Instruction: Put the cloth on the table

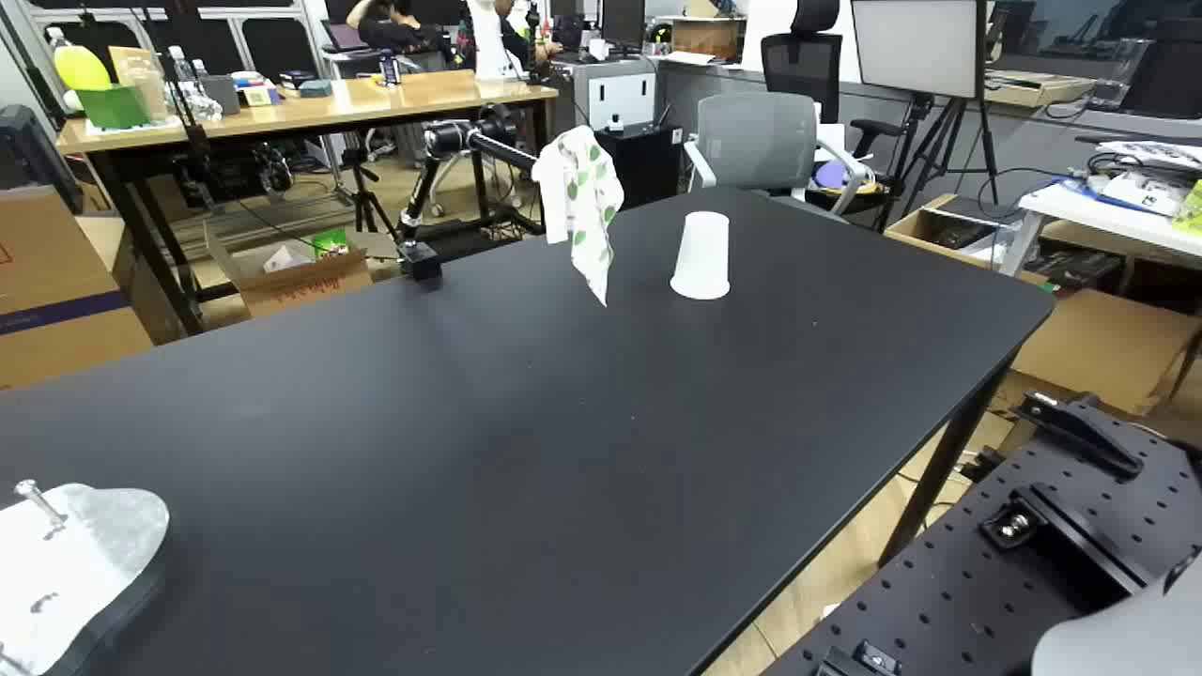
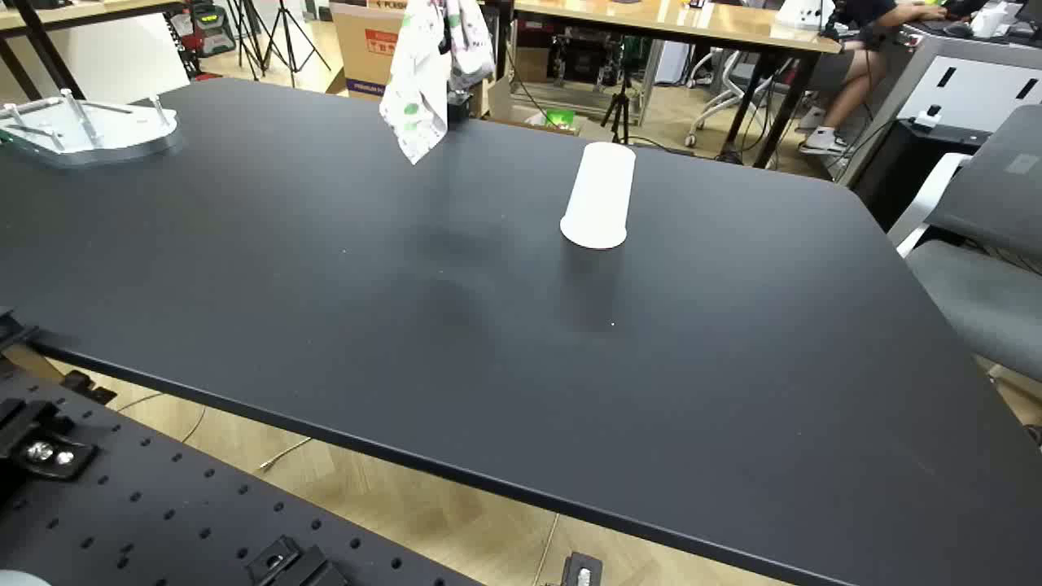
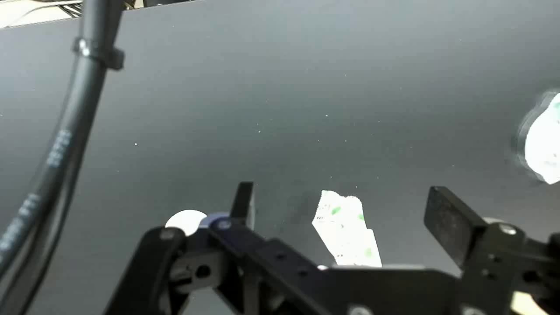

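The white cloth with green leaf spots [image 1: 584, 192] hangs from a black jointed stand arm [image 1: 502, 148] and drapes downward above the black table [image 1: 582, 469]. It also hangs at the back in an exterior view [image 2: 419, 81]. In the wrist view the cloth [image 3: 348, 232] shows between and beyond the fingers, its lower part hidden by the gripper body. My gripper [image 3: 343, 202] is open, with its two fingers wide apart and nothing held. How far the fingers are from the cloth I cannot tell. The gripper is out of view in both exterior views.
An upside-down white cup [image 1: 702, 255] stands on the table near the cloth, also in an exterior view [image 2: 600, 195]. A pale plate with metal posts [image 1: 84, 535] lies at the table's other end. The stand's clamp [image 1: 418, 260] sits on the table edge. A grey chair [image 1: 759, 141] is beyond.
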`<state>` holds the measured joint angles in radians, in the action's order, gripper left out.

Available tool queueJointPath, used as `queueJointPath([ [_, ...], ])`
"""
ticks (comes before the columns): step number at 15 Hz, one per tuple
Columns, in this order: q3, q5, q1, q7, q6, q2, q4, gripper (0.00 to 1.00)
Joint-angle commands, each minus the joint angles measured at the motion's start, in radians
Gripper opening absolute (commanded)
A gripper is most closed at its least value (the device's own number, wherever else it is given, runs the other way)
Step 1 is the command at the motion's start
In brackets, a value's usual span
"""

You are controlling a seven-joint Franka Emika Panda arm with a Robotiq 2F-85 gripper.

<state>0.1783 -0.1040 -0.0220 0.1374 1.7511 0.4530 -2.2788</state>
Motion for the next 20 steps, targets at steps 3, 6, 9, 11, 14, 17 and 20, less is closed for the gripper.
queueJointPath([
  [3,-0.017,-0.007,-0.021,0.007,-0.001,-0.003,0.003,1.0],
  [6,-0.017,-0.007,-0.021,0.008,-0.001,-0.003,0.003,1.0],
  [9,-0.017,-0.007,-0.021,0.008,-0.001,-0.003,0.003,1.0],
  [11,-0.017,-0.007,-0.021,0.008,-0.001,-0.003,0.003,1.0],
  [14,-0.042,0.034,-0.024,-0.006,0.09,-0.03,-0.009,1.0],
  [17,-0.081,0.082,-0.011,0.018,0.315,-0.09,-0.048,1.0],
  [20,-0.118,0.121,0.004,0.015,0.504,-0.212,-0.061,1.0],
])
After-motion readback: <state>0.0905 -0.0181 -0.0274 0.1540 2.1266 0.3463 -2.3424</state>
